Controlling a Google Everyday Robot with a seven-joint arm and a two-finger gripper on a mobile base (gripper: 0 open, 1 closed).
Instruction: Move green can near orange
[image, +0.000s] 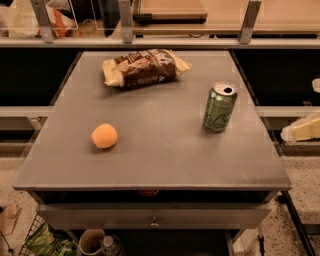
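Note:
The green can (219, 107) stands upright on the right side of the grey table (155, 165), its silver top and pull-tab opening showing. The orange (104, 135) lies on the left side of the table, well apart from the can. My gripper (300, 129) shows only as a pale cream shape at the right edge of the view, beyond the table's right edge and a little lower than the can. It touches nothing.
A brown and cream snack bag (142, 67) lies at the back of the table. A railing with metal posts (125, 22) runs behind it. Below the table front are a drawer (152, 220) and a basket with cups (92, 242).

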